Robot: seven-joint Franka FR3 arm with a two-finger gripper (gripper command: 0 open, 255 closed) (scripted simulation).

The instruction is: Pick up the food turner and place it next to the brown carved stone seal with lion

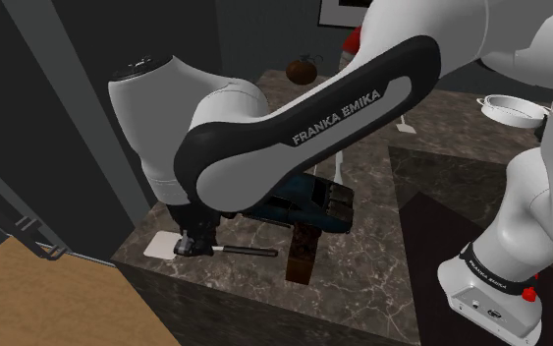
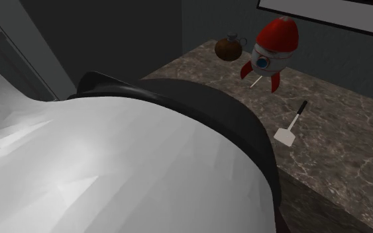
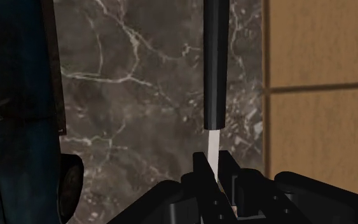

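This looks like a room in a home. The gripper (image 1: 193, 244), clasping a food turner (image 1: 247, 252), hangs low over a dark veined marble counter (image 1: 392, 246), and a wood-plank floor (image 1: 38, 305) lies just past the counter edge beside the gripper. Far beyond the gripper, a red-and-white toy rocket (image 2: 271, 46) and a small brown jug (image 2: 229, 47) stand by dark walls, below a framed picture (image 2: 337, 12).

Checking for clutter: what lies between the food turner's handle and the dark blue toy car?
Only bare marble countertop; the wrist view shows it between food turner and toy car.
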